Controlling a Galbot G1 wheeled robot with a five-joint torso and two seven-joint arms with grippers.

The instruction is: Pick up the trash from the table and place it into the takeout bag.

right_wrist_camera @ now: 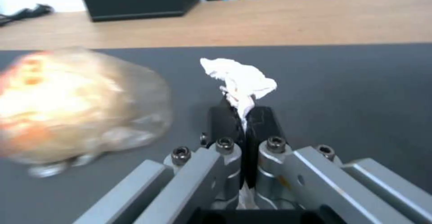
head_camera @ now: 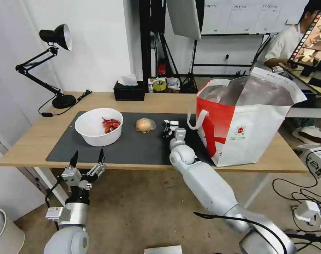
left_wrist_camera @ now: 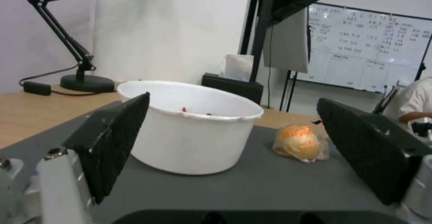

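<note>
The right gripper (right_wrist_camera: 243, 116) pinches the crumpled tissue (right_wrist_camera: 238, 77) beside the takeout bag (head_camera: 245, 123); wrapped bun (head_camera: 145, 125) and bowl (head_camera: 98, 127) remain; left gripper (head_camera: 87, 159) spread.

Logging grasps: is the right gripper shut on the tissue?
Yes: the right gripper is shut on the tissue, which sticks out between its black fingers.

A white bowl (head_camera: 98, 127) and wrapped bun (head_camera: 145, 125) sit on the table's (head_camera: 26, 141) grey mat (head_camera: 139, 148). The right gripper (head_camera: 169, 126) reaches beside the red-and-white takeout bag (head_camera: 245, 123); the left gripper (head_camera: 87, 157), fingers spread, hovers by the table's near edge.
</note>
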